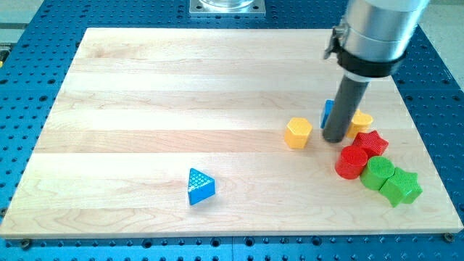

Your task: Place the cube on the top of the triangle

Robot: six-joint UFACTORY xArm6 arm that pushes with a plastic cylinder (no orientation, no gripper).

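A blue triangle block lies at the view's lower middle-left of the wooden board. A blue cube is mostly hidden behind my rod at the right; only its left edge shows. My tip rests on the board directly in front of the blue cube, touching or very near it. The tip stands between a yellow hexagon block on its left and another yellow block on its right.
A red star, a red cylinder, a green cylinder and a green star cluster at the board's lower right. The wooden board lies on a blue perforated table.
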